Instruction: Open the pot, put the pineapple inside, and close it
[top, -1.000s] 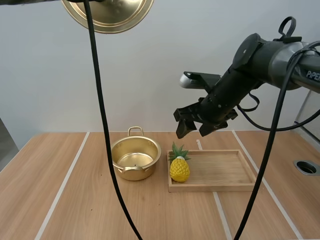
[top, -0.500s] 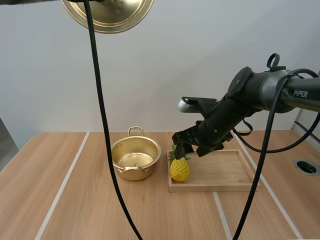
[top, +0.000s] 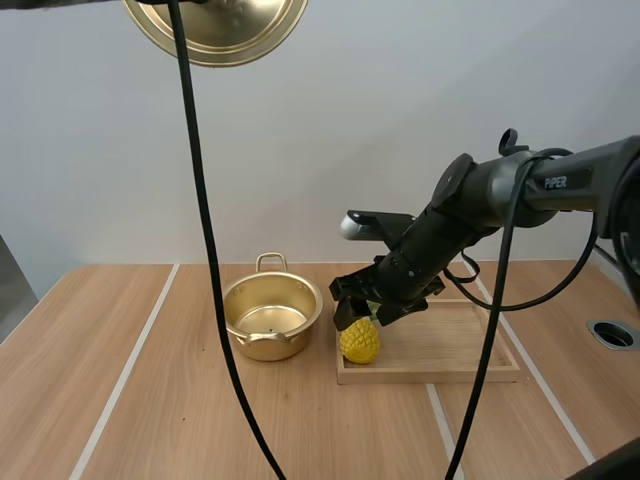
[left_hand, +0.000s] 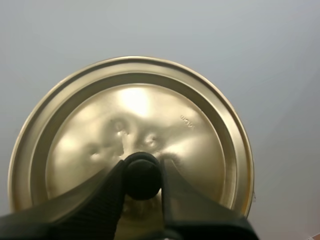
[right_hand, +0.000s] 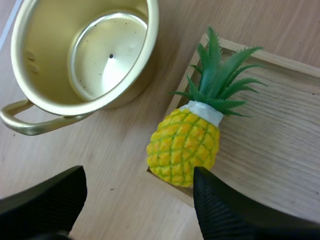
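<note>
L hand (left_hand: 142, 184) clamped lid (left_hand: 150, 107) knob (left_hand: 142, 172), per wrist view; R hand (right_hand: 137, 194) apart over pineapple (right_hand: 184, 147) in tray (right_hand: 280, 150); pot (right_hand: 30, 62) stood empty.

pot (top: 295, 335) open, empty; pineapple (top: 359, 340) on its side in tray (top: 450, 345); lid (top: 240, 25) aloft

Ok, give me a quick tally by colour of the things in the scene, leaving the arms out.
Gold: 2, the pot and the lid
Yellow with green leaves: 1, the pineapple
Wood: 1, the tray
Total: 4
</note>
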